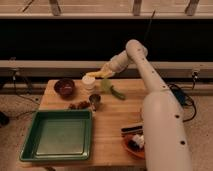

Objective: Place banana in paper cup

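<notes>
gripper (104,73), over the table's (112,119) far side, closed on one banana (95,75): pale yellow, slightly curved, held just above one white paper cup (88,82). nearby: one green pepper (113,90), one dark bowl (64,87), one metal cup (95,101), one tray (56,113).

Matt wood table (112,117); glossy green plastic tray (57,136); shiny metal cup (95,101); matt paper cup (88,83) under claw (107,71) gripping smooth-skinned banana (98,74).

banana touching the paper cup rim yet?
Cannot tell. In the camera view the banana, held in the gripper, sits right at the paper cup rim; neither gap nor contact shows plainly.
</notes>
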{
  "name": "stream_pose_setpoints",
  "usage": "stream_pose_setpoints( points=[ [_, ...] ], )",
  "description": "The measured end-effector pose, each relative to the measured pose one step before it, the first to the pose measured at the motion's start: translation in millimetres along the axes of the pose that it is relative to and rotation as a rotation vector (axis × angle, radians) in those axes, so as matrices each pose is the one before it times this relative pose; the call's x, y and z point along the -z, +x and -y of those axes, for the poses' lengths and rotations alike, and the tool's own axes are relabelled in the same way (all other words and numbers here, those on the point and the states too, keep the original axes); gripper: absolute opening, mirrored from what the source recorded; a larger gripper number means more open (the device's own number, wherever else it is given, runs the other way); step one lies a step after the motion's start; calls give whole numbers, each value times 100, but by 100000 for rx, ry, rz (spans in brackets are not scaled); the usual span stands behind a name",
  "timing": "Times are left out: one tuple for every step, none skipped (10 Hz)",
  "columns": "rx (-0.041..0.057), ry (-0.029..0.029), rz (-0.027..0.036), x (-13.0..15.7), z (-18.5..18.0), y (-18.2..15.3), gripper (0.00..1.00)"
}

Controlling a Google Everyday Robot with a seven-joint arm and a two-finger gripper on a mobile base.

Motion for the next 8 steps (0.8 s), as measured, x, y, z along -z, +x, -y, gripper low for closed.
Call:
stream_pose_setpoints(
  points=[
    [1787,-389,-211,-560,-9,-896,0],
    [1704,-391,-424,-725,-60,-851,0],
    [1019,100,-449,-464,28,-547,0],
    [727,521,-1136,-433,-10,-373,0],
    [263,1616,-1440,-466,79,-294,0],
    [-515,1569,-809,-248,110,69,0],
    [-568,1043,-507,-70,102,170,0],
    [-712,1296,-629,-11,274,226,0]
  ],
)
